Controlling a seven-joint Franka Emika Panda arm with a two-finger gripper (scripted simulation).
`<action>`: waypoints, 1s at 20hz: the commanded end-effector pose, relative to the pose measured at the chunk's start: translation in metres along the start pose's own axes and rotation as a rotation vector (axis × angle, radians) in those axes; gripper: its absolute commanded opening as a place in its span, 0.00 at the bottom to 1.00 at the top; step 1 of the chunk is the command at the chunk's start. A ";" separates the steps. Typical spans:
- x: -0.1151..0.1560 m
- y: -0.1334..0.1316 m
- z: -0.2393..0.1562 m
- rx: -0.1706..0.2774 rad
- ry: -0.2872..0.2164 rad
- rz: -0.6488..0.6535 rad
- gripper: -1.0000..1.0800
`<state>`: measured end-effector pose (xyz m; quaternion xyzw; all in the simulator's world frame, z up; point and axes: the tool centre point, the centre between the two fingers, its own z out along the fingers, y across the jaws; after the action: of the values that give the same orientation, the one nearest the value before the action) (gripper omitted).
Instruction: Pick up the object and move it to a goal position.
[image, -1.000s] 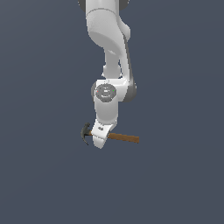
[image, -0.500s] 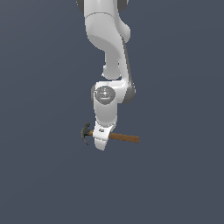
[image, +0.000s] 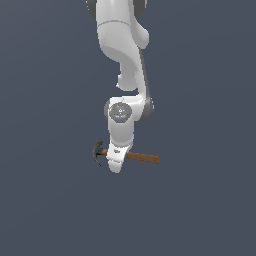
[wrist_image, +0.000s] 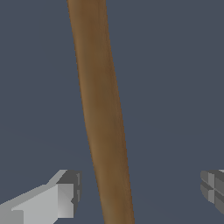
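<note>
The hammer lies flat on the dark grey floor, with its dark metal head (image: 98, 151) to the exterior view's left and its brown wooden handle (image: 144, 158) to the exterior view's right. My gripper (image: 116, 166) is down over the handle close to the head and hides that part of it. In the wrist view the handle (wrist_image: 103, 122) runs between my two fingers. My gripper (wrist_image: 140, 188) is open: one finger (wrist_image: 61, 199) stands close beside the handle, and the other (wrist_image: 212, 186) is well apart from it. Neither finger touches the handle.
The white arm (image: 122, 60) reaches down from above the hammer. Only plain dark grey floor (image: 200, 200) surrounds it; no goal marker shows.
The arm has come down a little over the hammer. The hammer has not moved.
</note>
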<state>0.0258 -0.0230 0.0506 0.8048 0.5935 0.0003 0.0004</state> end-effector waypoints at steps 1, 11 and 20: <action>0.000 -0.001 0.014 0.001 0.000 -0.002 0.96; 0.000 0.000 0.034 0.001 0.000 -0.003 0.00; 0.005 -0.003 0.033 0.005 0.001 -0.010 0.00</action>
<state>0.0254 -0.0192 0.0175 0.8025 0.5966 0.0000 -0.0011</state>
